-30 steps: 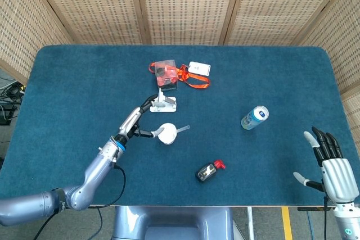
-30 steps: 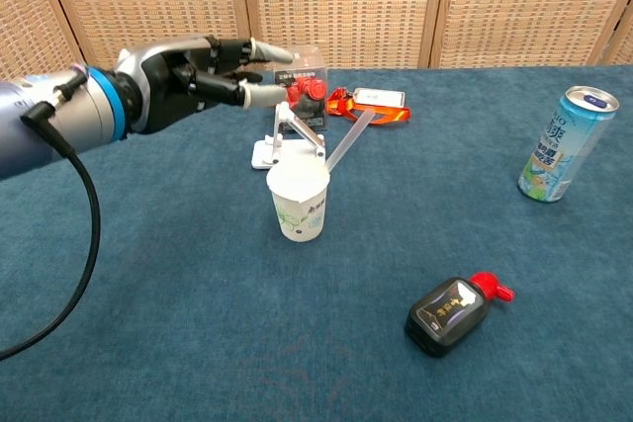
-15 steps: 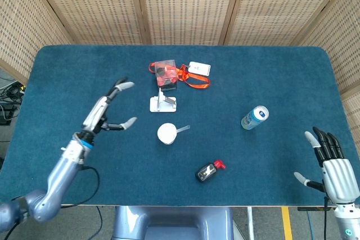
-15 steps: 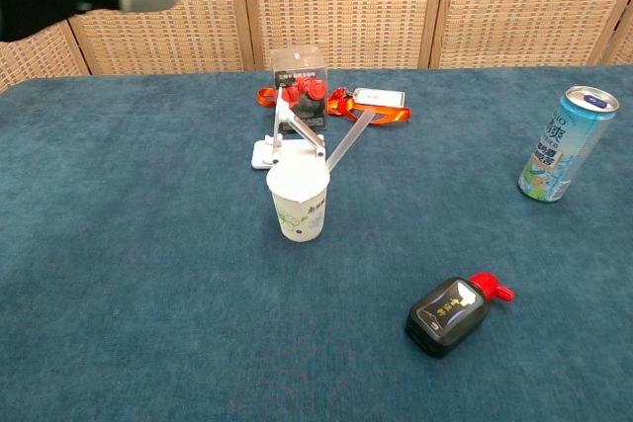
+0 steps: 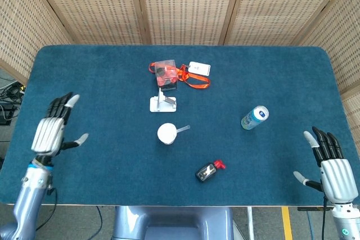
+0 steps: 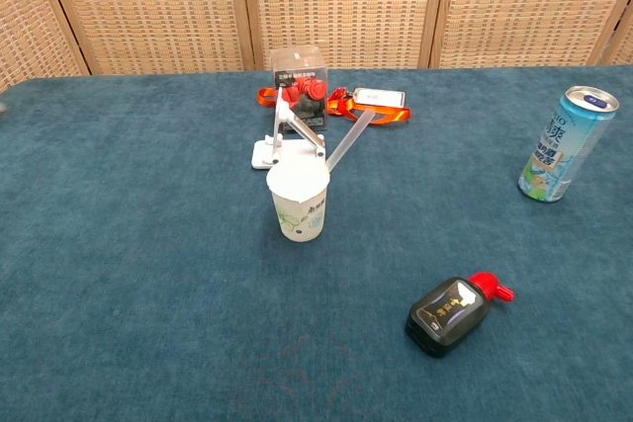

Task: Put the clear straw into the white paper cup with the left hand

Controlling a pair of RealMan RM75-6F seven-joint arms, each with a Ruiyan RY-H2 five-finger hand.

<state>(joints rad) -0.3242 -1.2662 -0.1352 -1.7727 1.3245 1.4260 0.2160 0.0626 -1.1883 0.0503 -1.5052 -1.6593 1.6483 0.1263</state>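
Robot hand [image 5: 50, 130] withdrawn, spread, empty.

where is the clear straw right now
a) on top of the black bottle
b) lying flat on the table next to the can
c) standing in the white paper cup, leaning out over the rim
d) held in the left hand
c: the clear straw rises at a slant out of the white paper cup, while the left hand is open, apart from it at the table's edge.
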